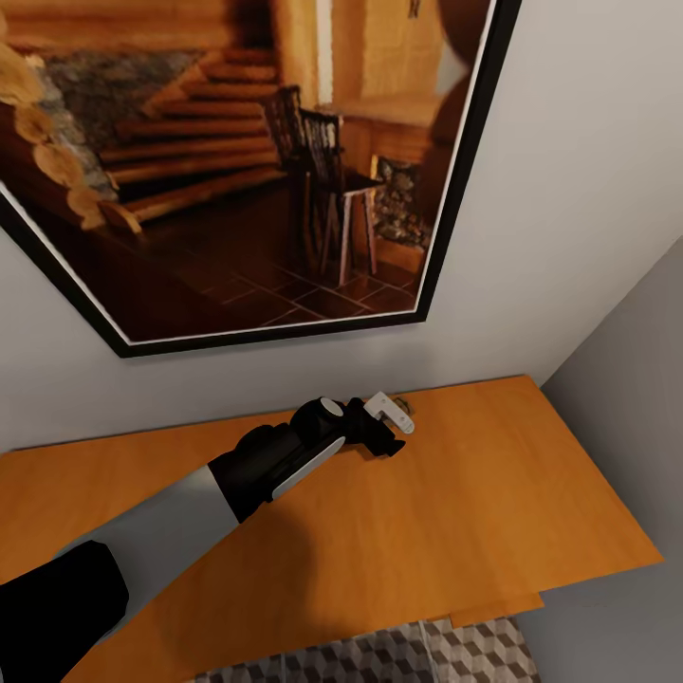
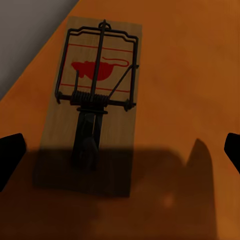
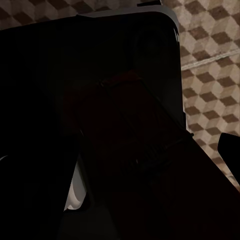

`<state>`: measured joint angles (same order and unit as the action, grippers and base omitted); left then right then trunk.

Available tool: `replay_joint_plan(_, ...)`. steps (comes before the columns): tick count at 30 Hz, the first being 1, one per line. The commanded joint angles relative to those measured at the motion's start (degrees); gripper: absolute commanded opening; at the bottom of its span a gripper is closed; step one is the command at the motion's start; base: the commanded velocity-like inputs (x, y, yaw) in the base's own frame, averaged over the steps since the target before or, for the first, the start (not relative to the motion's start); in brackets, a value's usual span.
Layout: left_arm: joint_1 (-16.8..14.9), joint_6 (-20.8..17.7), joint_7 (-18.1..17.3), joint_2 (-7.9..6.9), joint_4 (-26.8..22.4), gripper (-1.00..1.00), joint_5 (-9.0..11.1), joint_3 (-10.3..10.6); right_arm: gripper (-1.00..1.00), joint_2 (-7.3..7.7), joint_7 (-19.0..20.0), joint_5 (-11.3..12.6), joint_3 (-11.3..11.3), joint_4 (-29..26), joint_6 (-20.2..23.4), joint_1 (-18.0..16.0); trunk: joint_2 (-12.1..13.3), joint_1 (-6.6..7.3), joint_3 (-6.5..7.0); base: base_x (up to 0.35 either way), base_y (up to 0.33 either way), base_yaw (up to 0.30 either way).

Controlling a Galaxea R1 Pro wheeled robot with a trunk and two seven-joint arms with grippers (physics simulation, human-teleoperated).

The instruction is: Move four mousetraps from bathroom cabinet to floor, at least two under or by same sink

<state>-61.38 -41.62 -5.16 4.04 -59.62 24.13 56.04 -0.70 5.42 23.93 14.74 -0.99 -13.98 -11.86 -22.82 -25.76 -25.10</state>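
A mousetrap (image 2: 95,110), a small wooden board with dark wire parts and a red mouse print, lies flat on the orange-brown top of the cabinet (image 1: 474,493) close to the back wall. My left gripper (image 1: 392,420) hovers just over it, open, and the trap (image 1: 406,407) peeks out past the white bracket. In the left wrist view the gripper (image 2: 121,152) straddles the near end of the trap without touching it. Another mousetrap (image 3: 135,150), deep in shadow, sits tilted between the fingers of my right gripper (image 3: 117,160) above the cube-patterned bathroom floor (image 3: 210,60).
A large black-framed picture (image 1: 237,161) hangs on the white wall right behind the cabinet. A grey side wall (image 1: 626,398) closes the cabinet's right end. A strip of tiled floor (image 1: 417,655) shows at the cabinet's front edge. My dark body (image 3: 100,50) looms behind the right gripper.
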Motion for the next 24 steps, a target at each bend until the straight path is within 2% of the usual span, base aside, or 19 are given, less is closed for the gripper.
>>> replay_joint_plan(1, -0.06, -0.21, -0.20, 0.00, 0.05, 1.00, -0.14, 0.02, -1.00, 0.00, 0.29, 0.63, 0.36, 0.11, -0.26, -0.06, -0.10, -0.03, -0.14, 0.000, 0.000, 0.000)
replay_joint_plan(24, -0.06, -0.21, -0.20, 0.09, 0.02, 1.00, -0.14, 0.04, -1.00, -0.01, 0.29, 0.62, 0.35, 0.11, -0.26, -0.04, -0.10, -0.03, -1.27, 0.000, 0.000, 0.000)
